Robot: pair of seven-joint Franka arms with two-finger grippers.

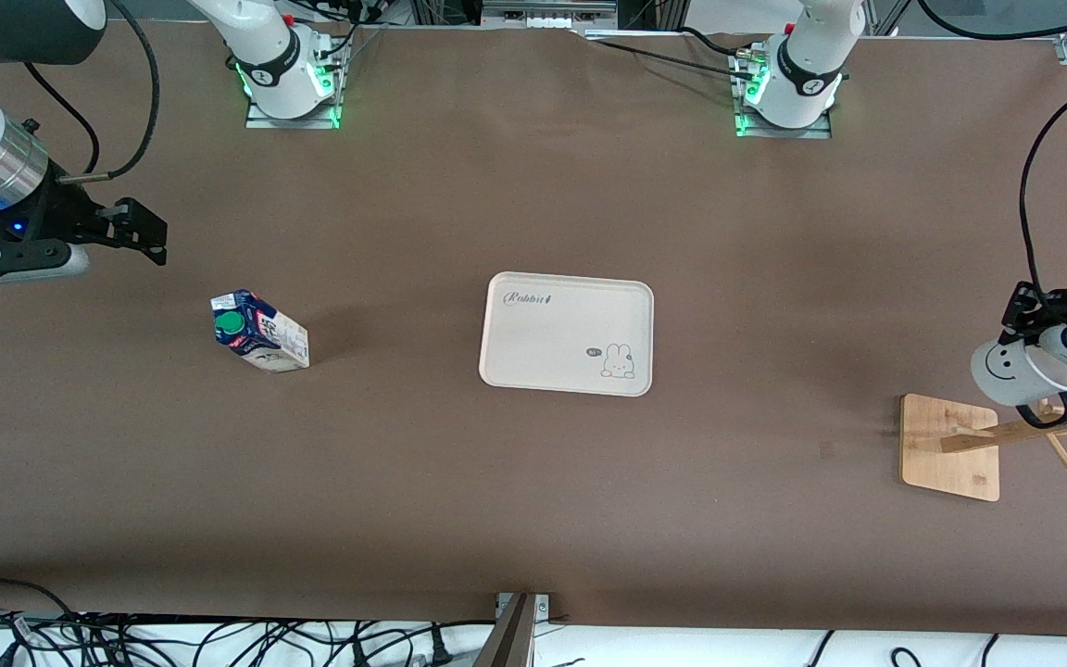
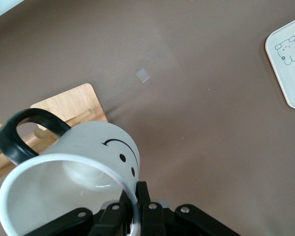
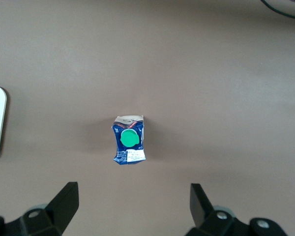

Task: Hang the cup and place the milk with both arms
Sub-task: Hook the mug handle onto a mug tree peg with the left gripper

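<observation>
Overhead, our left gripper [image 1: 1038, 347] pinches the cup [image 1: 1006, 371] over the wooden rack [image 1: 950, 445]; our right gripper [image 3: 132, 201] hangs wide open, holding nothing, above the brown table [image 1: 533, 500] near the milk [image 1: 260, 331].

A brown table [image 1: 533, 519] spans the scene, black cables [image 1: 172, 639] tangled along its near edge.

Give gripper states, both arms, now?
Left gripper: closed on the cup rim, over the wooden rack.
Right gripper: open, empty, above the milk.

A robotics lab: arm bases [image 1: 288, 69] bolted to a brown-covered table [image 1: 533, 519], loose cables [image 1: 126, 639] along its edge.
</observation>
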